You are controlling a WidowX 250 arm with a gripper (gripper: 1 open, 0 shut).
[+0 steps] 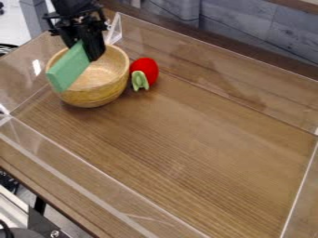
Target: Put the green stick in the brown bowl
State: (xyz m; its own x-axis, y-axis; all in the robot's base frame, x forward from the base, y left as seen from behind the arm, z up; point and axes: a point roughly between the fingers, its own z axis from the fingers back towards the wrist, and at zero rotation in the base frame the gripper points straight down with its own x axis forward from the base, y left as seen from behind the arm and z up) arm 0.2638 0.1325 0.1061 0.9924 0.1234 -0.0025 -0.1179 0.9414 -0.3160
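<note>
The green stick (67, 68) hangs tilted in the air, its lower end over the left rim of the brown bowl (102, 85). My black gripper (85, 43) is shut on the stick's upper end, above the bowl's back left part. The light wooden bowl stands at the back left of the table, and its inside looks bare where it shows. The stick hides part of the bowl's left wall.
A red round toy with a small green leaf (144, 72) lies just right of the bowl, touching or nearly touching it. Clear plastic walls (25, 67) fence the wooden table (187, 139) on all sides.
</note>
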